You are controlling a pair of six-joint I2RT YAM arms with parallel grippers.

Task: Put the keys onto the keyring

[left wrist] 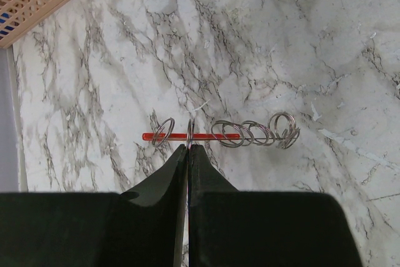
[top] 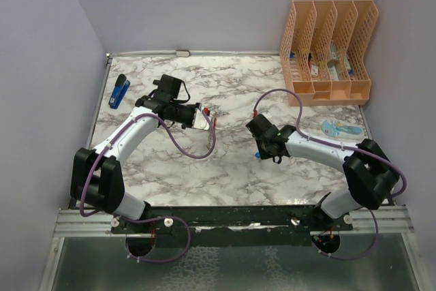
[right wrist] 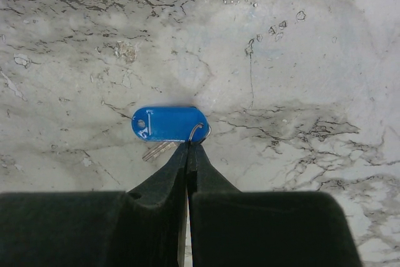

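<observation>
Pinch on both sides: left claw (left wrist: 188, 147) clenched on one silvery loop of the keyring (left wrist: 219, 136), red bar crosswise to it. Right claw (right wrist: 188, 148) clenched on the small ring of the blue-tagged key (right wrist: 169, 123), to the right of the keyring, nearer the bases.

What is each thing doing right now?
Left jaws, shut on a keyring loop.
Right jaws, shut on the key's small ring.
Keyring, pinched, no key on it yet.
Key, lying on the table, apart from the keyring.
Stapler, lying untouched.
Organizer, upright.
</observation>
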